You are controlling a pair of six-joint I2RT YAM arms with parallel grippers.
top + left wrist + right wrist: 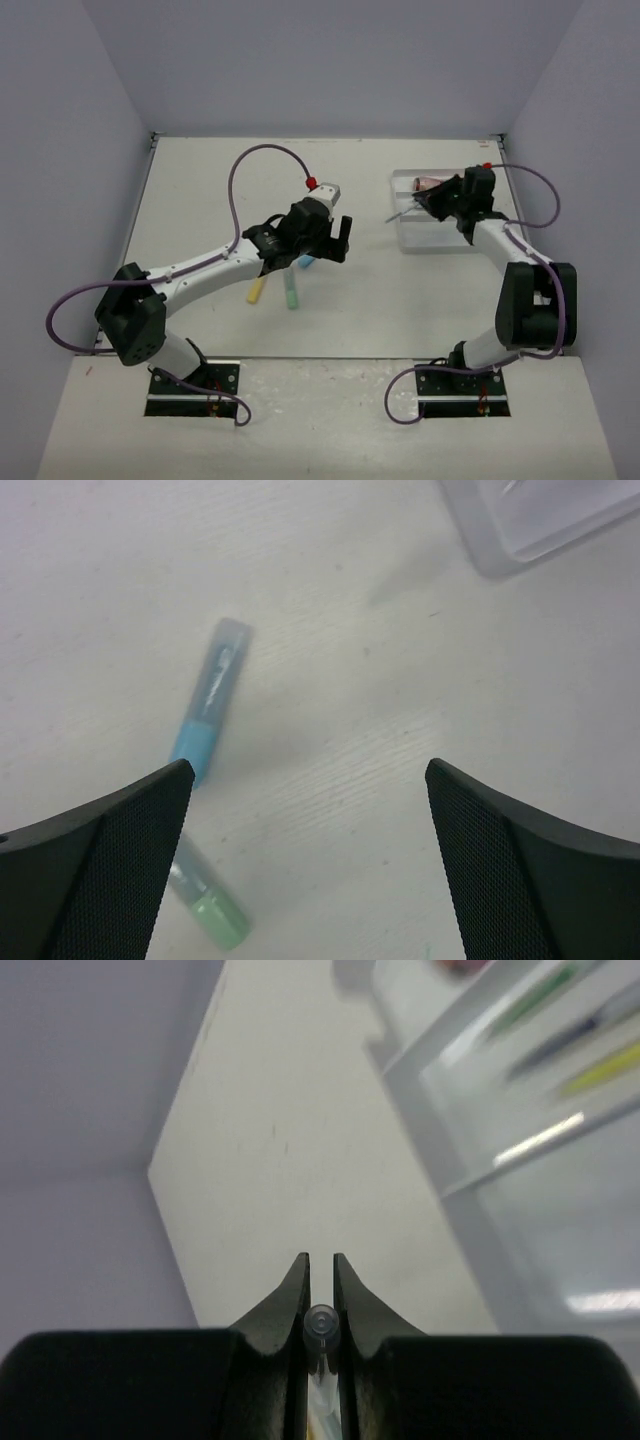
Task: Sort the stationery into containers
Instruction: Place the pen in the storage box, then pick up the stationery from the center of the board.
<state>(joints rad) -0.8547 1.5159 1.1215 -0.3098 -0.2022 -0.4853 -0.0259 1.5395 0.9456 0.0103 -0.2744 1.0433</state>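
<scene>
My left fingers (110, 850) gape wide, holding nothing. The light-blue marker (212, 695) lies on the surface (350, 780) just ahead of my left-hand tip, with the green marker (205, 905) tucked beside that same tip. If I drop off-centre, I'd knock one rolling. My right fingers (296, 1295) pinch a thin pen (321, 1322), probably near its end. The tray (440, 1130) sits ahead to their right, so releasing here risks missing a compartment.

green marker (218, 918): partly hidden behind left hand (308, 767) | tray (560, 525): cut by edge, blurred
</scene>
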